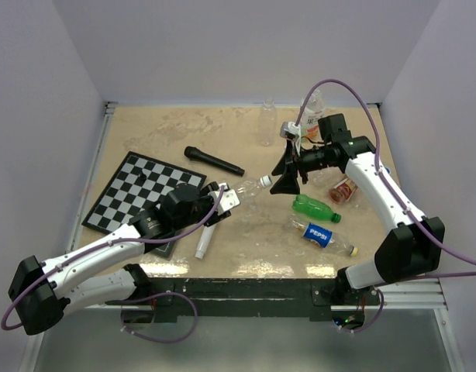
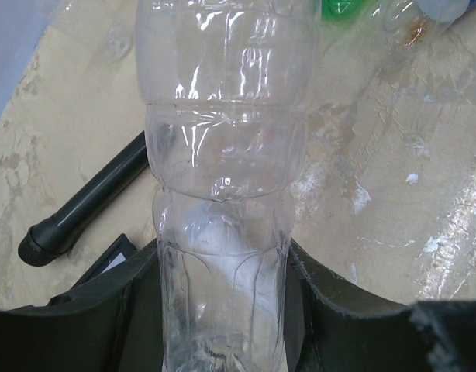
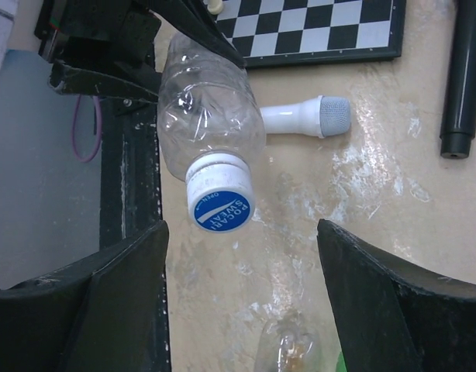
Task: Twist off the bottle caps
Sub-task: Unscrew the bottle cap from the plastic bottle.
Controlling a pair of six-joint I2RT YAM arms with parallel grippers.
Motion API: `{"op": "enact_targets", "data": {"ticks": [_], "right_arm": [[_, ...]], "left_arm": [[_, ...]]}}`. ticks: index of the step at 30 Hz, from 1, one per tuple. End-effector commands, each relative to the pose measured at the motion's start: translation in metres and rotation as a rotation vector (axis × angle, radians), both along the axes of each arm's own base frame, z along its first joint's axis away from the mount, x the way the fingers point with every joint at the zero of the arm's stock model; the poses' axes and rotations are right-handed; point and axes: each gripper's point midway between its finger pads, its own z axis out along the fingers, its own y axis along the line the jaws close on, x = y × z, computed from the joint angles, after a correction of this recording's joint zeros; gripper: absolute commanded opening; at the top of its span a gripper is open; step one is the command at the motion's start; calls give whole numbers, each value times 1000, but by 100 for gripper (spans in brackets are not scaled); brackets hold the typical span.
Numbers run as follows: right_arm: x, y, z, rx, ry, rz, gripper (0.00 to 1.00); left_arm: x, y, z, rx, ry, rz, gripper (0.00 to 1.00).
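Grip first: my left gripper is clamped on the lower body of a clear bottle, a finger pressing each side. The bottle is held off the table, lying almost level, with its neck pointing right towards my other arm. Its cap, white with a blue top, is screwed onto the neck. My right gripper is spread wide and faces that cap head-on; the cap sits just ahead of the gap, touching neither finger. On the table, a chessboard lies at the left, a black microphone beyond it and a white microphone near the front edge. A green bottle and a blue-labelled bottle lie on the right.
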Motion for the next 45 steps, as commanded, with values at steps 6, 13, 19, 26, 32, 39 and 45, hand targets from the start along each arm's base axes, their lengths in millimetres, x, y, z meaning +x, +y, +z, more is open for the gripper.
{"op": "enact_targets", "data": {"ticks": [6, 13, 19, 26, 32, 39, 45], "right_arm": [[-6, 14, 23, 68, 21, 49, 78], [-6, 17, 28, 87, 33, 66, 73], [-9, 17, 25, 77, 31, 71, 42], [-20, 8, 12, 15, -126, 232, 0], [-13, -6, -23, -160, -515, 465, 0], [16, -3, 2, -228, -1201, 646, 0], [4, 11, 18, -87, -1013, 501, 38]], "left_arm": [[3, -9, 11, -45, -22, -20, 8], [3, -10, 10, -43, -17, -22, 8], [3, -10, 8, -40, -14, -22, 8], [-3, -11, 13, -52, -19, -55, 6], [-12, -15, 17, -77, -38, -120, 4], [-10, -13, 12, -59, -36, -109, 4], [-10, -13, 12, -61, -38, -108, 4]]}}
